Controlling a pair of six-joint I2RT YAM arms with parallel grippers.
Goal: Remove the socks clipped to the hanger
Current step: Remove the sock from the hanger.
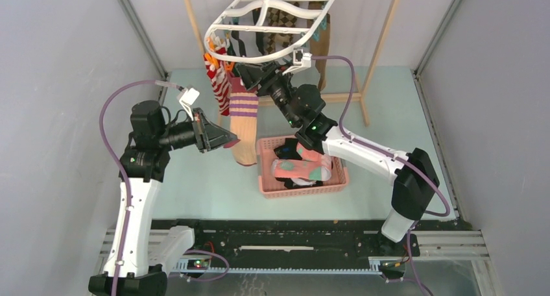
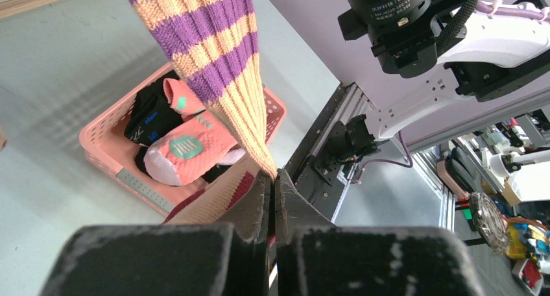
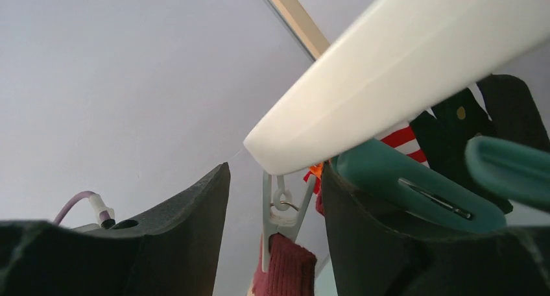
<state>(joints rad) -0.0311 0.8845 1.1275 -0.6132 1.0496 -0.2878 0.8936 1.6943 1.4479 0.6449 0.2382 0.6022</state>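
Purple-striped sock [image 1: 244, 117] vertical, toe down — heel in clenched left tool [image 2: 274, 179]; right tool [image 3: 274, 174] agape.

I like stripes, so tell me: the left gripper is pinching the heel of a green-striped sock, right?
Not green. The left gripper is pinching the heel of a purple-striped sock, as the left wrist view shows.

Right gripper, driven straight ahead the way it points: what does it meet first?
Probably the pale clip pinching the maroon cuff: it sits in line between the open jaws of the right gripper. The white hanger rim crosses just above that line. Depth is unclear.
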